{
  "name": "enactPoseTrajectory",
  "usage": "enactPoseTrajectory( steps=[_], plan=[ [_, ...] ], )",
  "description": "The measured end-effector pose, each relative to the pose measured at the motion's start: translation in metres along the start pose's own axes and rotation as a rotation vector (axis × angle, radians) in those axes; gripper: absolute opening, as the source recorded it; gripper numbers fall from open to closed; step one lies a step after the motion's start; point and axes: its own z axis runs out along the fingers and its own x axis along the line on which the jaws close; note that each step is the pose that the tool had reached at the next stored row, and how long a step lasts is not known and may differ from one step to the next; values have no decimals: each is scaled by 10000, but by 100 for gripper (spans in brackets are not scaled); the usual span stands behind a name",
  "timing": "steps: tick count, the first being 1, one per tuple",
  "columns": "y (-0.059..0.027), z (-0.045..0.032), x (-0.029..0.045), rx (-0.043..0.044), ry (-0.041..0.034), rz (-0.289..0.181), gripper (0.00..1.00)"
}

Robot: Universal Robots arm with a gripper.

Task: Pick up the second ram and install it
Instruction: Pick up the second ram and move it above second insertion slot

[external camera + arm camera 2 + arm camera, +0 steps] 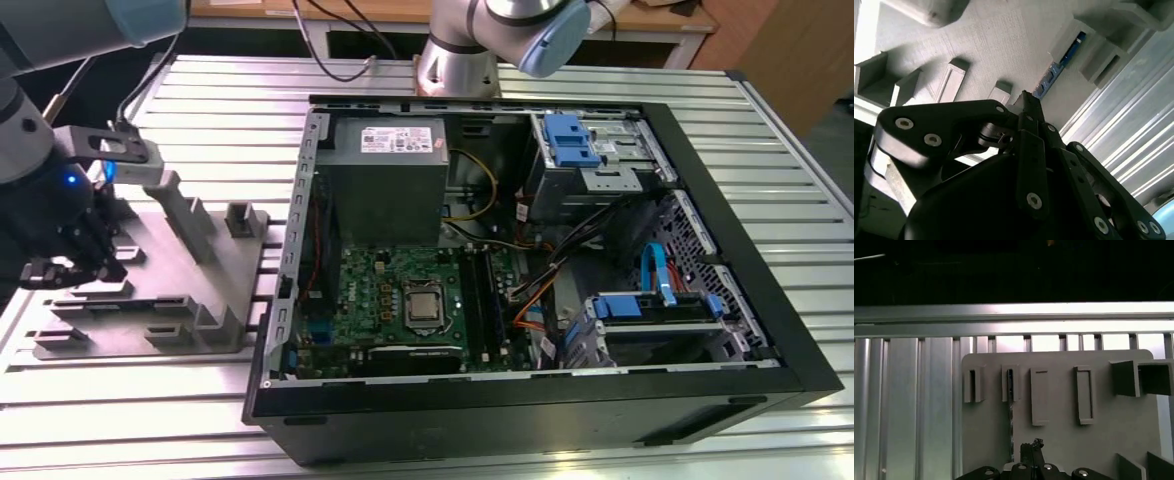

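Black gripper (1026, 97), jaws pressed together, hangs over the grey holder tray (160, 300). In the second wrist view the second ram (1060, 67) sits in a tray slot, just beside the gripper tip. Beyond the tray stands the open computer case (747, 330).

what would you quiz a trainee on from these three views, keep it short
1. True or false: the second ram is already seated inside the open computer case.
2. Which is the hand nearest to? A) the power supply B) the grey holder tray C) the drive bays
3. Fill in: in the exterior view, the grey holder tray lies on the slatted table to the ____ of the open computer case.

Key
1. False: the second ram sits on edge in the grey holder tray.
2. B
3. Left (the exterior view's left)
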Motion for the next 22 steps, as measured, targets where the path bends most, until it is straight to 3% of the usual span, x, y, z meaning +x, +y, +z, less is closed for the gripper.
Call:
enactPoseTrajectory(
  steps=[4, 9, 17, 22],
  plan=[
    [0, 10, 1, -14, 26, -545, 10],
    [31, 25, 30, -11, 25, -551, 10],
    [28, 39, 168, -12, 24, -539, 10],
    [27, 67, 191, -3, 9, -264, 10]
  ],
)
